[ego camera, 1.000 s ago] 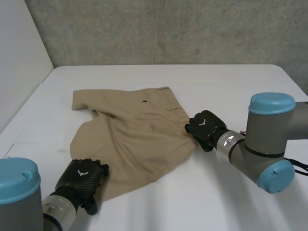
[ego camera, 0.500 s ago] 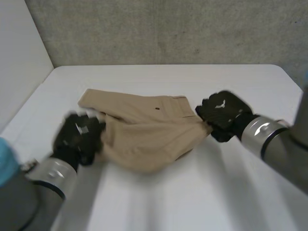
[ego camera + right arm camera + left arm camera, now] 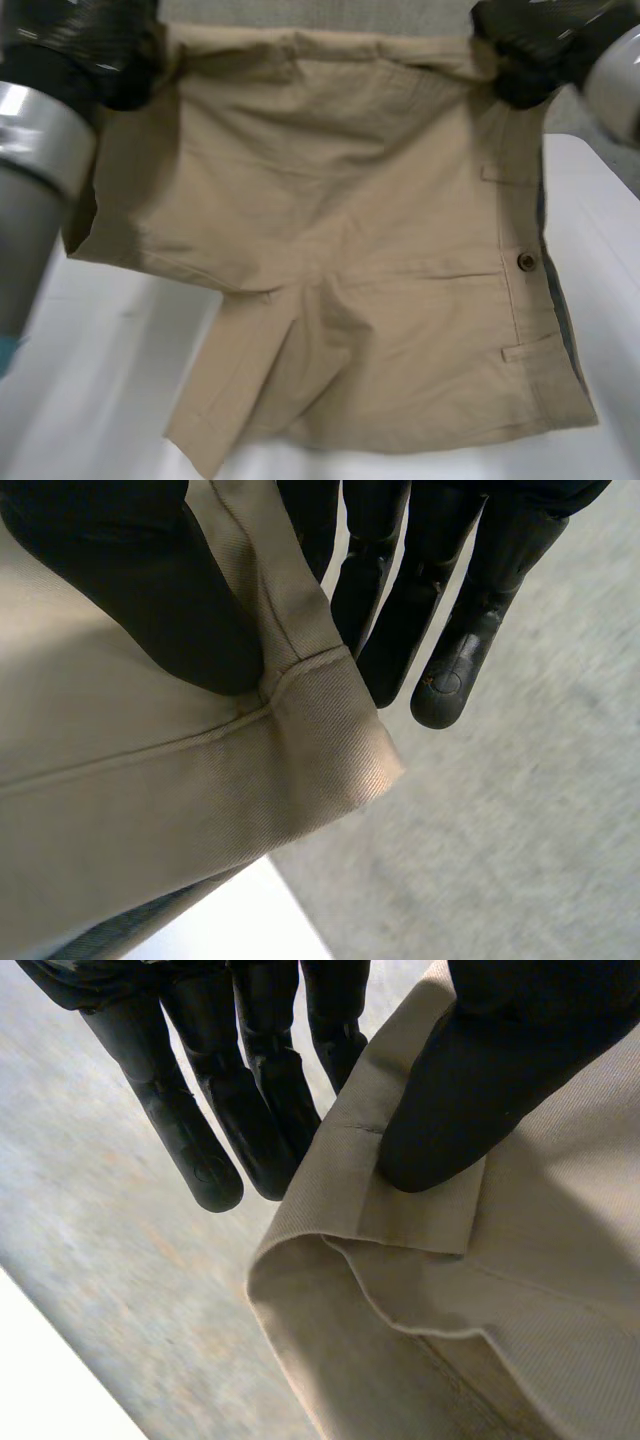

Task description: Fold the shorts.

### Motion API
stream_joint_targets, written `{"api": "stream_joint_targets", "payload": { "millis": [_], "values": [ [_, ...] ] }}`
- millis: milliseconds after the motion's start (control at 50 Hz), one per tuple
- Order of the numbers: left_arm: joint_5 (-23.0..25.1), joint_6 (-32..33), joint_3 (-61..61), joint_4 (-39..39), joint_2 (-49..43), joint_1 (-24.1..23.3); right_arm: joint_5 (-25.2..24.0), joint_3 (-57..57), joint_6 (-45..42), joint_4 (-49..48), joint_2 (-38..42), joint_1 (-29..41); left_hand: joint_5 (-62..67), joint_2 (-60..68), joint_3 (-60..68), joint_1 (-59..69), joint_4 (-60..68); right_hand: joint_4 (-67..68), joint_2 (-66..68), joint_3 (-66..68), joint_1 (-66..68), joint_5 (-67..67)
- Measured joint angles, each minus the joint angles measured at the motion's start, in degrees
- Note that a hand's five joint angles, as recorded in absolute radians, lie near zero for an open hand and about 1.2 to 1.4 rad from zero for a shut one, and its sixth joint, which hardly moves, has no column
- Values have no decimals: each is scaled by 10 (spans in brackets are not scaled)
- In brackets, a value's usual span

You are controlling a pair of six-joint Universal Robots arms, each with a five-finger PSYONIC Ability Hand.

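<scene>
Shorts [image 3: 350, 240] hang spread | left hand [image 3: 120, 60] pinches 10 o'clock corner, thumb against fingers | right hand [image 3: 525, 60] – same, 2 o'clock corner

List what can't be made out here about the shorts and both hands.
- Head view: the shorts hang in front of the table, hiding most of it.
- Head view: the left hand and right hand are cut off by the top edge.
- Wrist views: cloth hides part of the fingers behind each pinching thumb.

Before you: grey concrete wall [image 3: 110, 1260], rough & mottled, white table [image 3: 600, 210] at rt, soft even light.
</scene>
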Motion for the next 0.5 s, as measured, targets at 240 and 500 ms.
{"api": "stream_joint_targets", "payload": {
  "millis": [240, 500],
  "values": [
    [-15, 26, 269, 74, -317, 10, 138, -183, -34, -122, 263, 36, -373, -377, -369, -414, -377, -366, -374, -368, -359, -362],
    [-80, 65, 179, 72, -322, -10, 113, 13, -33, -40, 199, 58, -528, -569, -562, -524, -572, -549, -550, -554, -441, -531]
  ]
}}
